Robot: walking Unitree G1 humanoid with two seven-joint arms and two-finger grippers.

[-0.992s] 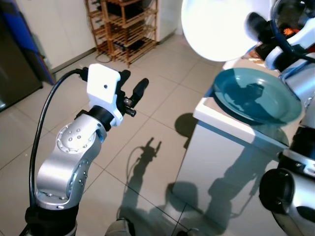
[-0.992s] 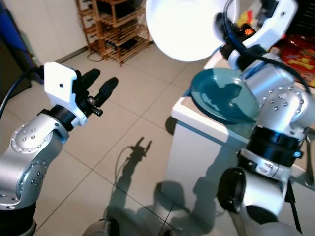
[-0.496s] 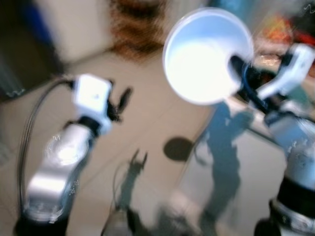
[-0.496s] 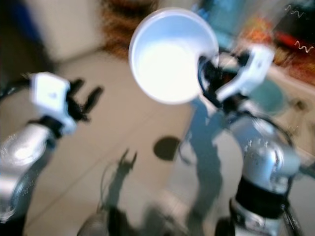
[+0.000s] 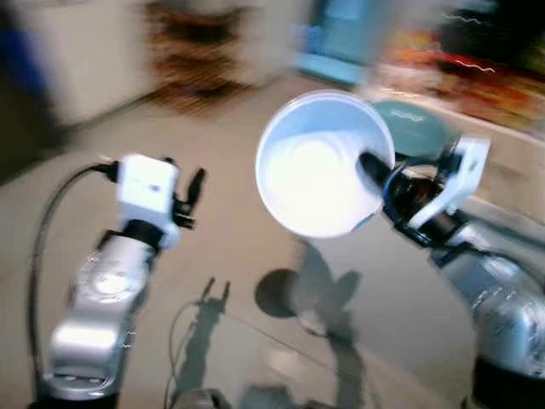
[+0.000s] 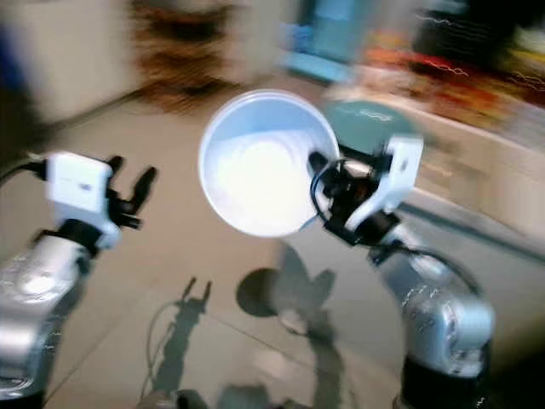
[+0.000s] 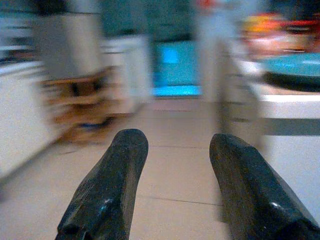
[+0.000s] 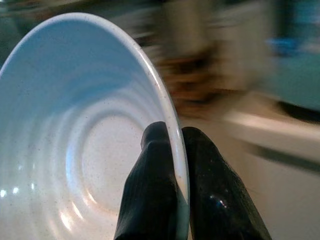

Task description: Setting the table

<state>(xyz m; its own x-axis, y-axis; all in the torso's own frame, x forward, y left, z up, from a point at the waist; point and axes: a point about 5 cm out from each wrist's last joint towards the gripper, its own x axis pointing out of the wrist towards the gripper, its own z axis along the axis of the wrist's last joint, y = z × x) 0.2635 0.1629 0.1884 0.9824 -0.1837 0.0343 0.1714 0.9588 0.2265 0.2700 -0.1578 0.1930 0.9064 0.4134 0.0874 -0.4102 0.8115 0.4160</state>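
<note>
White ribbed ceramic bowl [image 5: 319, 166] pinched by its rim in our right gripper [image 8: 172, 150], tilted over the tiled floor [image 5: 230, 256] | left gripper [image 7: 175, 165] wide, empty | risk: thin rim grip slips while we swing, bowl shatters.

right claw [image 8: 172, 165] on bowl [image 5: 319, 166] rim | plate [image 5: 417, 128] behind, on counter [image 5: 511, 162] | left claw [image 7: 172, 185] left

- White bowl [image 5: 319, 162]: ridged inside, tipped on edge, its rim pinched by the right claw [image 8: 179, 165], held in the air.
- Teal plate [image 5: 415, 128]: lies flat on the white surface [image 7: 290, 97] behind.
</note>
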